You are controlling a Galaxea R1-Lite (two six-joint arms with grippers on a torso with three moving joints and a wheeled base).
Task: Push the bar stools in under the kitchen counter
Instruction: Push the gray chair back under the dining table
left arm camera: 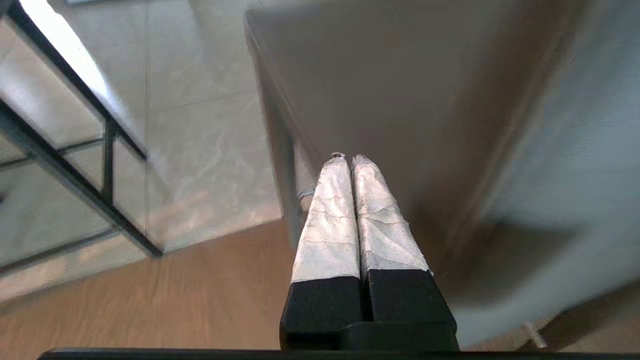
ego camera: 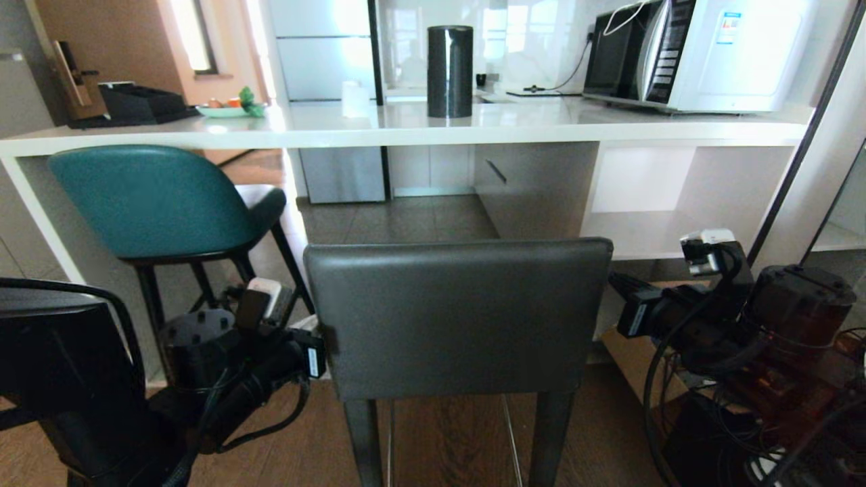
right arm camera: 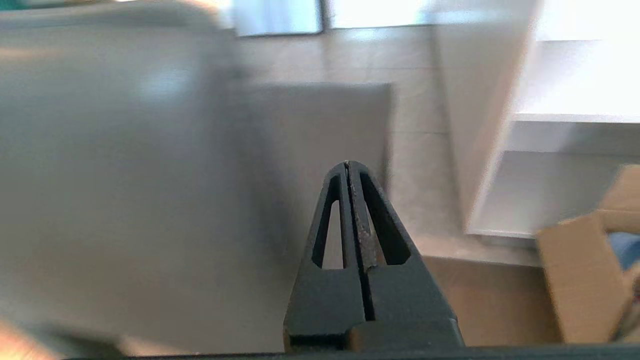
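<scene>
Grey stool [ego camera: 458,318] upright at 6 o'clock, short of white counter [ego camera: 406,125], teal stool [ego camera: 152,199] at 9 o'clock, partly under.

The grey stool's [ego camera: 457,318] legs and footrest were cut off by the head view's lower edge, and its seat was hidden behind its back. The teal stool's [ego camera: 152,200] feet were hidden behind the left arm.

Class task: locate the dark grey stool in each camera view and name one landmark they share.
Head view: dark grey stool, centre foreground, before the counter.
Left wrist view: its back, ahead of the shut left tool.
Right wrist view: blurred grey mass.
Shared landmark: wooden floor.
</scene>
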